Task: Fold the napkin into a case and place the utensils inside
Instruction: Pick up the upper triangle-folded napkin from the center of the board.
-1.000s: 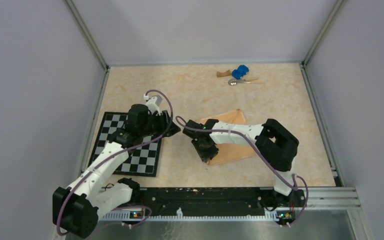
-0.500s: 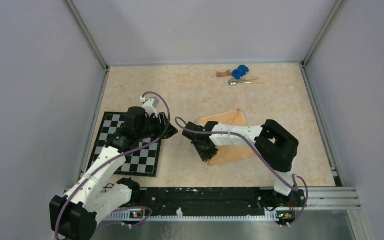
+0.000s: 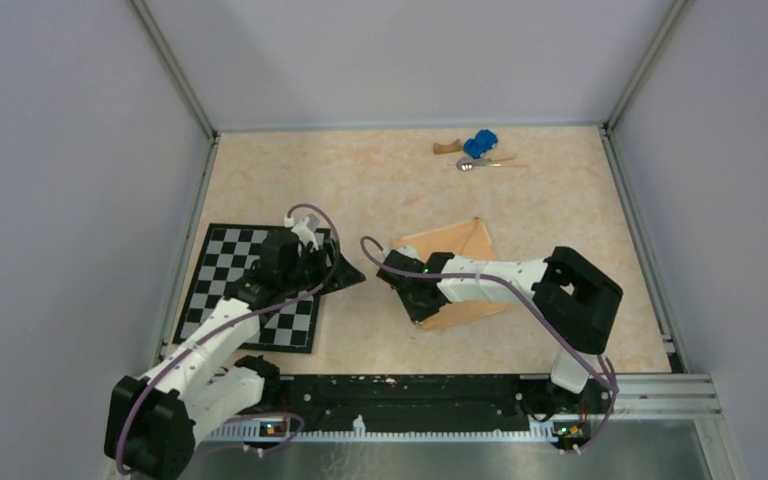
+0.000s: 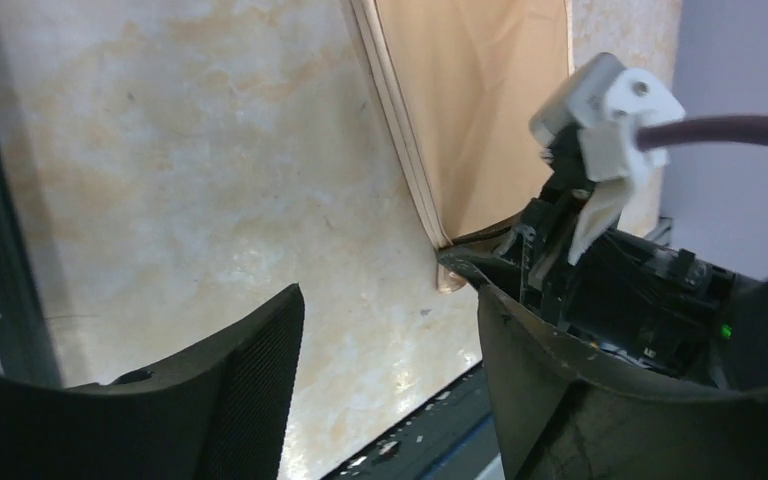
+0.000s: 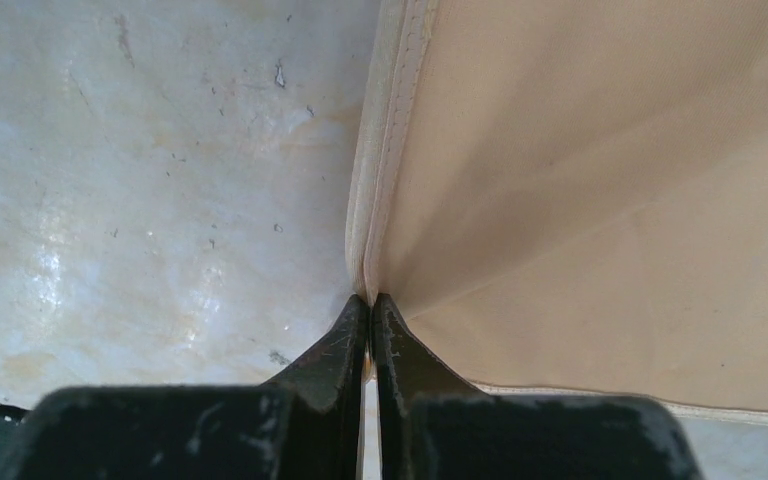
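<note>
The peach-orange napkin (image 3: 457, 250) lies folded near the table's middle, its left hem stacked in layers (image 5: 380, 150). My right gripper (image 3: 421, 314) is shut on the napkin's near left corner; in the right wrist view the black jaws (image 5: 368, 298) pinch the hem between them. My left gripper (image 3: 348, 275) hovers open to the left of the napkin, at the checkerboard mat's right edge, with only bare table between its fingers (image 4: 385, 300). The napkin (image 4: 480, 110) and the right gripper's body show beyond it. A silver spoon (image 3: 470, 164) lies at the far back.
A black-and-white checkerboard mat (image 3: 222, 300) lies at the left under my left arm. A blue toy car (image 3: 480, 144) and a brown wooden block (image 3: 446, 149) sit by the spoon at the back wall. A black rail (image 3: 410, 395) runs along the near edge.
My right gripper has closed on the napkin's corner and its arm has shifted right. My left gripper has moved down and toward the near edge and opened wider.
</note>
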You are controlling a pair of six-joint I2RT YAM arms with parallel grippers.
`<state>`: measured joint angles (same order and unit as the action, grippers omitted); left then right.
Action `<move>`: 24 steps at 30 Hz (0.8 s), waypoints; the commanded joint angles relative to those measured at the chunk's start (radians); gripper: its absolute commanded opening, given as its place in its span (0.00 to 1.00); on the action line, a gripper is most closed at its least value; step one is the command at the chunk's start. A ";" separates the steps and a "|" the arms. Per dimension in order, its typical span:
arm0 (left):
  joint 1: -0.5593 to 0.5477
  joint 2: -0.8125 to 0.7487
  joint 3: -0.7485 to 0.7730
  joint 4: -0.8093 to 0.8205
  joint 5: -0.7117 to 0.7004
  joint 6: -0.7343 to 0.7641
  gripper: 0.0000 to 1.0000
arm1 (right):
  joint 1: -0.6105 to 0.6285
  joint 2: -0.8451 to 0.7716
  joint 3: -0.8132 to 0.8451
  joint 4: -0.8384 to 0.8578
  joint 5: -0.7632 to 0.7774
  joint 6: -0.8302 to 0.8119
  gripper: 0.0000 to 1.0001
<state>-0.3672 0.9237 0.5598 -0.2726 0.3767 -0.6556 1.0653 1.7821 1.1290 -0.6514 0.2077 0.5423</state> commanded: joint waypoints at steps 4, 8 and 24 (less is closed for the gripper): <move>-0.013 0.205 -0.087 0.422 0.160 -0.376 0.76 | -0.017 -0.139 -0.087 0.120 -0.050 0.003 0.00; -0.053 0.365 -0.088 0.572 0.154 -0.526 0.80 | -0.022 -0.186 -0.118 0.139 -0.062 0.008 0.00; -0.156 0.844 0.070 0.817 0.028 -0.669 0.61 | -0.072 -0.279 -0.184 0.195 -0.097 -0.034 0.00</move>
<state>-0.5171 1.7157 0.5880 0.4805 0.4671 -1.3224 1.0065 1.5612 0.9611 -0.4976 0.1230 0.5289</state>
